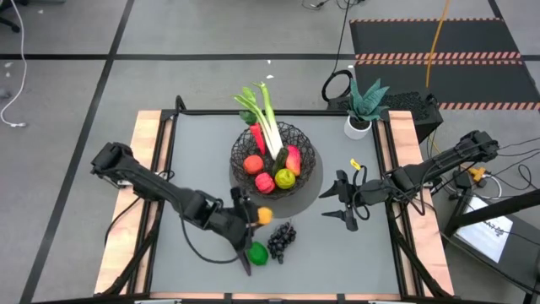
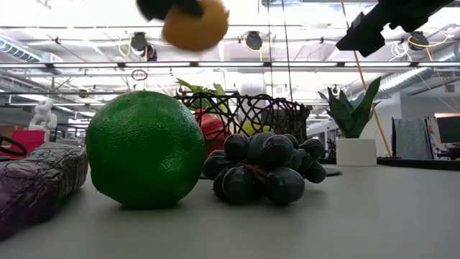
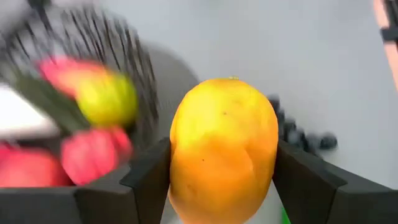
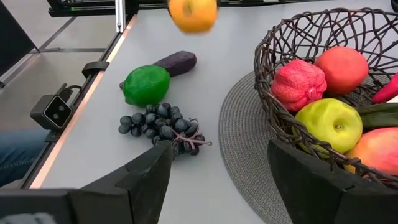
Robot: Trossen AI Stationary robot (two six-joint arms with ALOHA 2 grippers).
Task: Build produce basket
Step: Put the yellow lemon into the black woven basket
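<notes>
Orange fruit (image 3: pixel 224 149) is clamped between the two fingers of the left hand (image 1: pixel 256 216), lifted clear of the worktop (image 1: pixel 194 152) just beside the near-left edge of the basket (image 1: pixel 305 149). In the low view the fruit hangs well above the items lying on the surface.

The basket sits on a round grey mat (image 4: pixel 239 134) near the worktop centre. It contains a leek (image 1: pixel 268 120), a red fruit (image 4: pixel 301 84), an orange-red fruit (image 4: pixel 341 68), a yellow-green fruit (image 4: pixel 329 124), and a dark green cucumber (image 1: pixel 279 160).

Outside the basket, on the near side of the worktop, lie a green fruit (image 2: pixel 146 149), a bunch of dark grapes (image 2: pixel 262 167) just beside it, and a purple eggplant (image 4: pixel 177 61).

The right hand (image 1: pixel 346 201) is at the right of the basket, above the worktop, with its fingers apart and holding nothing.

A potted plant (image 1: pixel 363 105) stands at the far right corner.
</notes>
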